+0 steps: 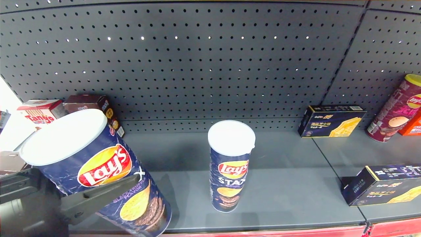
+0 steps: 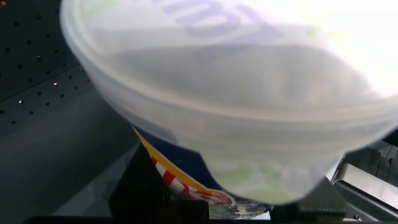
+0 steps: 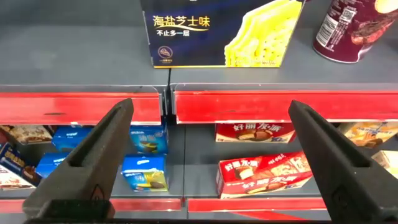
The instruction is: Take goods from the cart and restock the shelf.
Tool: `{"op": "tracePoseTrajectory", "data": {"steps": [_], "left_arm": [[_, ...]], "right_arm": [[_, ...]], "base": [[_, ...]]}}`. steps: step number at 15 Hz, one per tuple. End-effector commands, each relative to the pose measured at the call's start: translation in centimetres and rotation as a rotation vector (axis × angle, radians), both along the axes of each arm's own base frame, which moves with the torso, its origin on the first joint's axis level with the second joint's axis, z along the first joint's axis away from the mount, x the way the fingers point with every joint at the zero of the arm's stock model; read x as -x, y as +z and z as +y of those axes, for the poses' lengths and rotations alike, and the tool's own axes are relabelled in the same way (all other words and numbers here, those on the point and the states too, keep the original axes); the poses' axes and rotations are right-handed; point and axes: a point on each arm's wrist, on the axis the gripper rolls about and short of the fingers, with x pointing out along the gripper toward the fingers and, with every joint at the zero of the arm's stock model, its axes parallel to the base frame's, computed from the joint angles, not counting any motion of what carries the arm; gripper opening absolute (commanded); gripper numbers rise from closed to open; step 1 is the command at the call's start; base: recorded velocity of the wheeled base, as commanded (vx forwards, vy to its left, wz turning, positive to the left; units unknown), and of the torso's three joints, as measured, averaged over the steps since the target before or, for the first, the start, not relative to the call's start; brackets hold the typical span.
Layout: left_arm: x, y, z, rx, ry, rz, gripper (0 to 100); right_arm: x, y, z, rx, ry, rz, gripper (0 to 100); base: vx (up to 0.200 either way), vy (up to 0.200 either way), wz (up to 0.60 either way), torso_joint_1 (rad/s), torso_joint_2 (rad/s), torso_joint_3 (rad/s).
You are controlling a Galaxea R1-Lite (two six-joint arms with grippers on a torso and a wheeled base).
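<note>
Tilting with its white lid towards the robot's left, the held can (image 1: 108, 171) of crisps sits nearest, the left gripper (image 1: 111, 194) clamped on its dark blue body with one black finger (image 1: 98, 197) lying across the front. Its base is low over the front edge of the shelf (image 1: 289, 191), though I cannot tell whether it touches. The right gripper (image 3: 211, 162) hangs with its fingers spread wide apart and nothing between them, in front of the shelf's red edge strip (image 3: 280, 106). Just beyond that strip lies a dark cracker box (image 1: 384, 184), at the shelf's front right. A standing can (image 1: 231, 164) of the same crisps is upright mid-shelf, well apart from the held one. Farther back, a second dark box (image 1: 330, 125) rests against the rear. To its right a maroon can (image 1: 394, 112) leans beside an orange box (image 1: 412, 126). At the back left stand a white-and-red box (image 1: 41, 112) and a brown box (image 1: 95, 107). Behind everything rises the grey pegboard (image 1: 197, 65).
</note>
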Motion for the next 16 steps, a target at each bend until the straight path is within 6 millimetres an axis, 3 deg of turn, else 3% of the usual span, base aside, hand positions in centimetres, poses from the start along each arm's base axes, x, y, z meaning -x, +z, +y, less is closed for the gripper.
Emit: {"op": "tracePoseTrajectory", "data": {"steps": [1,8,13,15,16], "left_arm": [[-0.1,-0.1,-0.1,-0.003,-0.005,0.007,0],[-0.9,-0.1,-0.4,-0.007,-0.003,0.028,0],[-4.3,1.3,-2.0,-0.021,0.002,0.041,0],[-6.9,1.7,-3.1,-0.063,0.003,0.019,0],[-8.8,1.0,-2.9,-0.118,0.035,0.006,0]], "right_arm": [[0.0,0.0,0.0,0.000,0.001,0.001,100],[0.0,0.0,0.0,-0.003,0.001,0.001,100],[0.0,0.0,0.0,-0.003,0.001,0.001,100],[0.0,0.0,0.0,-0.003,0.001,0.001,100],[0.0,0.0,0.0,-0.003,0.001,0.001,100]], "base": [[0.000,0.000,0.00,0.000,0.00,0.000],[0.000,0.000,0.00,0.000,0.00,0.000],[0.000,0.000,0.00,0.000,0.00,0.000],[0.000,0.000,0.00,0.000,0.00,0.000],[0.000,0.000,0.00,0.000,0.00,0.000]]}}
